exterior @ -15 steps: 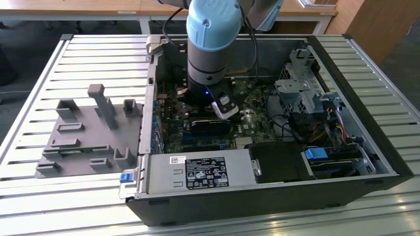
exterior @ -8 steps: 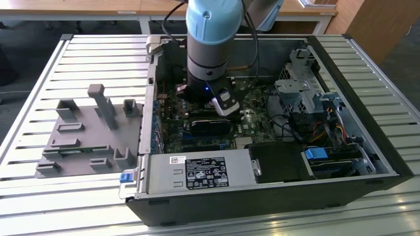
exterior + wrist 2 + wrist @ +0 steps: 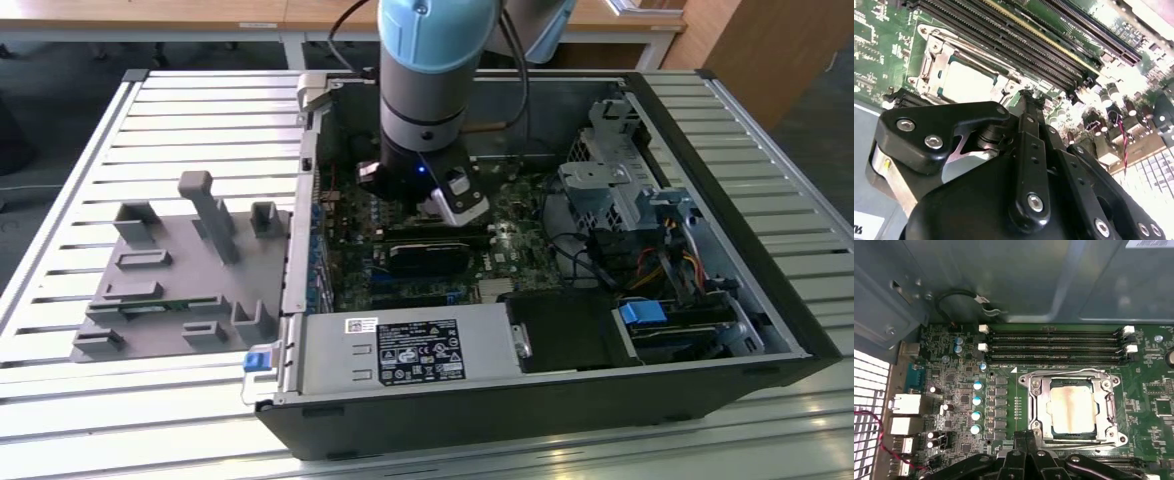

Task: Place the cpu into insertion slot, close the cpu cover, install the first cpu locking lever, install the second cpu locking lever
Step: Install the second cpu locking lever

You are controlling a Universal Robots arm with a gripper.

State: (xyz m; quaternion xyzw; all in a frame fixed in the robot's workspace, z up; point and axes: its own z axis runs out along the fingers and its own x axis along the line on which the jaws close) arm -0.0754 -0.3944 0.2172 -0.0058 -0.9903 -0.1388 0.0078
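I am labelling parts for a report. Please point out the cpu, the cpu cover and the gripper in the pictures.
cpu [image 3: 1072, 409]: first wrist view, middle of its pale metal face.
cpu cover [image 3: 1037, 391]: first wrist view, side bar of the silvery frame around the chip.
gripper [image 3: 1026, 436]: first wrist view, at its black fingertips.

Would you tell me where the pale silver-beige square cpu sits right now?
The pale silver-beige square cpu sits in the silvery-framed socket on the green motherboard, beside the long black memory slots.

A thick arm [image 3: 424, 70] with a pale blue cap over dark grey and black segments, a small blue light glowing low on it, carries a black gripper [image 3: 1026, 97] of jointed links studded with silver screws.
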